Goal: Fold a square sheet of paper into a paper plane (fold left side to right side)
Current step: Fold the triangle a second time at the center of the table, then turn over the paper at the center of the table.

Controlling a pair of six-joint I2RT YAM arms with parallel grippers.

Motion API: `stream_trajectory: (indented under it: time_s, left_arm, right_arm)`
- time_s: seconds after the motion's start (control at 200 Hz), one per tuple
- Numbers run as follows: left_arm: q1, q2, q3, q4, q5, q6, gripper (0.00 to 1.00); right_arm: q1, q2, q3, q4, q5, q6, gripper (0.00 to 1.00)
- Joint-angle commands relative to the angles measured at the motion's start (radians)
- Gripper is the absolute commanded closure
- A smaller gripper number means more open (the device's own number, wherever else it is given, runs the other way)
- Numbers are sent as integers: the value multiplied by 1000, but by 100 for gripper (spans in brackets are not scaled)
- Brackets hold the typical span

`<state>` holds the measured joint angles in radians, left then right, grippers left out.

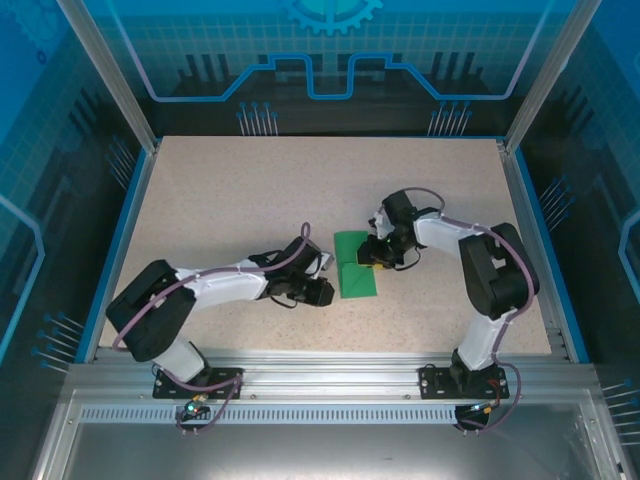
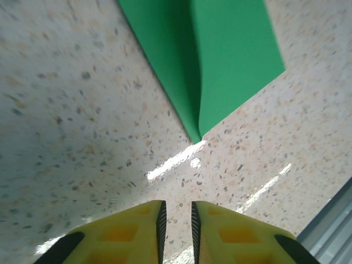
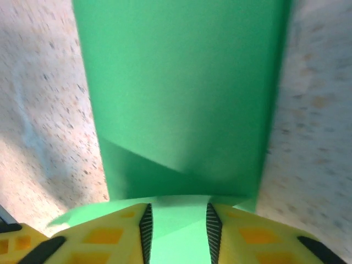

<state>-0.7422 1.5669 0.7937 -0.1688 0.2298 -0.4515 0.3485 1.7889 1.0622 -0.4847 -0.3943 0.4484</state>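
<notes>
The green sheet of paper (image 1: 355, 265) lies mid-table, partly folded along a crease, with one flap raised. In the left wrist view the sheet of paper (image 2: 220, 55) shows a darker and a brighter face meeting at a near corner. My left gripper (image 1: 324, 292) sits low at the sheet's near-left corner. Its yellow jaws (image 2: 179, 223) are narrowly open over bare table, a little short of the corner. My right gripper (image 1: 378, 257) is at the sheet's right edge. It (image 3: 180, 228) is open, and the sheet of paper (image 3: 181, 99) runs under and between its fingers.
The speckled tabletop (image 1: 250, 200) has a blue rim, with dark and blue printed panel walls on three sides. A metal rail (image 1: 320, 375) carrying both arm bases runs along the near edge. Open table lies to the far side and left of the paper.
</notes>
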Motion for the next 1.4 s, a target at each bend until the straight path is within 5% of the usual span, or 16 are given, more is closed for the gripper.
stream_trajectory:
  time_s: [0.0,0.22,0.48,0.79,1.08,1.276,1.391]
  left_arm:
    - [36,-27,16,-2,-9,-35,69]
    - [60,57,101,69,14,-68,57]
    - [70,207,215,61,-16,-85,54]
    - [71,232,239,66,-41,-87,75]
    - [71,236,240,55,-58,-87,76]
    - [74,188,215,61,-103,-97,65]
    - [86,108,176,73,-133,-109,56]
  right_arm:
    - [-46,-95,5,-44,38,-30,56]
    - [-132,-175,-82,-29,-2,-60,43]
    - [-146,-204,-176,52,-102,-54,43]
    - [-116,-151,-201,168,-208,-12,44]
    - [-39,-42,-137,226,-222,29,44]
    - [-2,28,-108,282,-268,71,67]
    - [-2,8,-122,319,-273,88,90]
